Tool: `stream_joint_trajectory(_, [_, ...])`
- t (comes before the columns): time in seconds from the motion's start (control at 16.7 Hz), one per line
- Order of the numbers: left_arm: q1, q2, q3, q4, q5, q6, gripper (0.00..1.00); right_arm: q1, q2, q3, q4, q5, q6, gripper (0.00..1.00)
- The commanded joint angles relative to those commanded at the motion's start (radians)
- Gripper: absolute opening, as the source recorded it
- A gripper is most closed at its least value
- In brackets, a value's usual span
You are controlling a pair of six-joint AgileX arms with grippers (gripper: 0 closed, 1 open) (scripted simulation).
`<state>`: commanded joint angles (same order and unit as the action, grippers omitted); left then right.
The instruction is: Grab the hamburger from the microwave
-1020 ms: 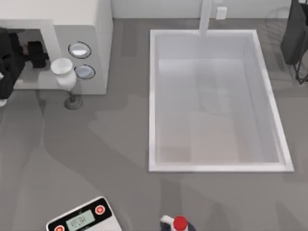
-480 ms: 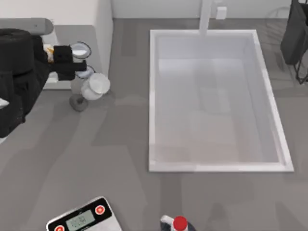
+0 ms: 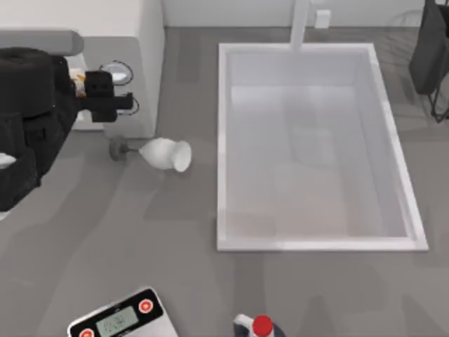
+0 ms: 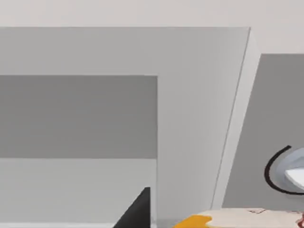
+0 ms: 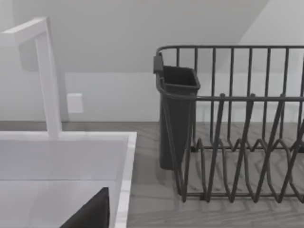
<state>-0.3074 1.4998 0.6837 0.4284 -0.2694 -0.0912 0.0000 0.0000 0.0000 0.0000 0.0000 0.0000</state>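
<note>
The white microwave (image 3: 151, 49) stands at the table's back left, its two dials partly covered by my left arm. My left gripper (image 3: 112, 102) hovers just in front of that dial panel, shut on the hamburger (image 3: 76, 82), of which a tan and orange sliver peeks out beside the black wrist. In the left wrist view the hamburger (image 4: 237, 218) lies along the lower edge, with one dark finger (image 4: 140, 211) beside it, a dial (image 4: 285, 171) and the microwave's front wall (image 4: 199, 118) behind. My right arm (image 3: 429, 49) is parked out of the top view, facing the dish rack.
A white goblet (image 3: 165, 154) lies on its side just in front of the microwave. The big white basin (image 3: 223, 154) takes up the centre and right. A scale (image 3: 119, 319) and a red-capped bottle (image 3: 261, 326) sit at the front edge. A dark dish rack (image 5: 228, 142) stands beside the basin.
My left gripper came out of the microwave cavity with the hamburger and shifted right across the dial panel. The goblet was knocked over and now lies on its side.
</note>
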Motion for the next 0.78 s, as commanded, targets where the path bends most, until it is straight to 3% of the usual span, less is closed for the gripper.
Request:
stream_joint_trajectory(0.42, [-0.076, 0.232, -0.152, 0.306, -0.023, -0.082, 0.00, 0.000, 0.000, 0.000, 0.000, 0.000, 0.000, 1.00])
stream_joint_trajectory(0.78, [-0.033, 0.478, -0.183, 0.640, -0.004, -0.035, 0.00, 0.000, 0.000, 0.000, 0.000, 0.000, 0.000, 1.00])
